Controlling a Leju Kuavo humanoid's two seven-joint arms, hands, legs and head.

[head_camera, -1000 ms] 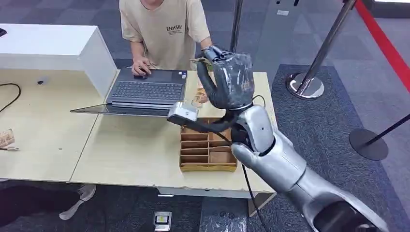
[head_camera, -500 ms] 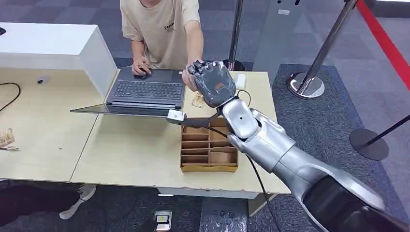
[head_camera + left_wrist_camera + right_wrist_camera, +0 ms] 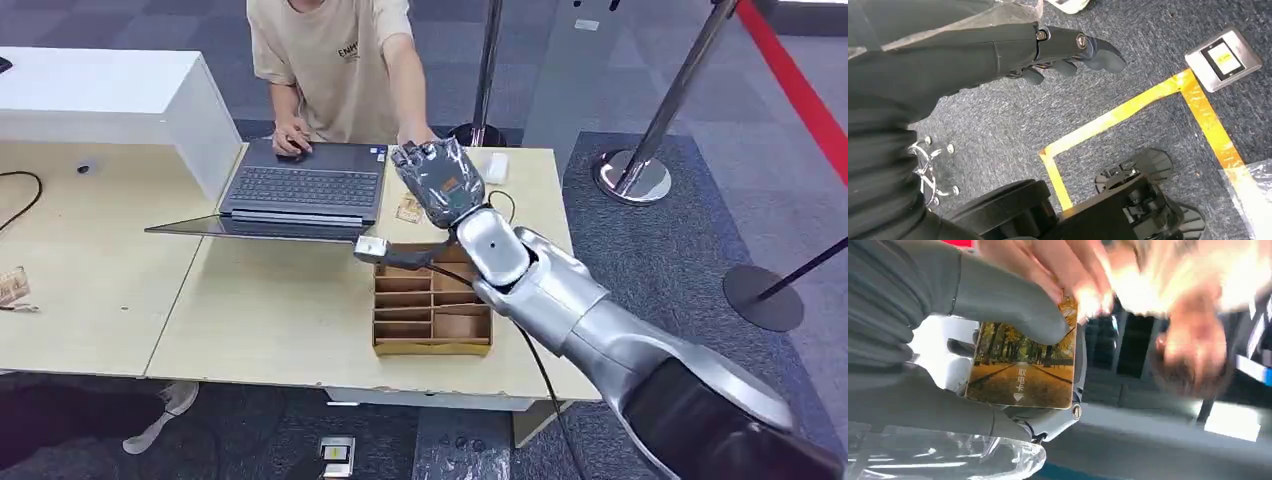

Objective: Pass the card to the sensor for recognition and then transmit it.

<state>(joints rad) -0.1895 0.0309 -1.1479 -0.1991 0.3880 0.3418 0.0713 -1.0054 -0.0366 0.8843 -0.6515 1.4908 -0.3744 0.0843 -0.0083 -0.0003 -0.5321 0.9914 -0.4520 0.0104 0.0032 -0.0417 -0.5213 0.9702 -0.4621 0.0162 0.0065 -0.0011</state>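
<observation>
My right hand (image 3: 438, 182) reaches out over the far side of the desk toward a person in a beige shirt (image 3: 335, 60). In the right wrist view the card (image 3: 1023, 372), printed with an autumn tree avenue, is pinched under my thumb (image 3: 1013, 305). The person's fingers (image 3: 1068, 277) touch the card's far edge. The person's arm comes down to my hand, their hand (image 3: 413, 137) just above my fingers. A small white device (image 3: 495, 167) lies on the desk beside my hand. My left hand (image 3: 1063, 47) hangs over the carpet, fingers loosely bent and holding nothing.
A wooden divided tray (image 3: 430, 345) sits under my right forearm. A laptop (image 3: 300, 190) stands open, the person's other hand on it. Another card (image 3: 408, 209) lies on the desk. A white counter (image 3: 100, 95) stands at the left; stanchion posts (image 3: 630, 178) stand on the right.
My right hand moved down and forward from a raised pose toward the person. The person's arm stretched out and their fingers now meet the card.
</observation>
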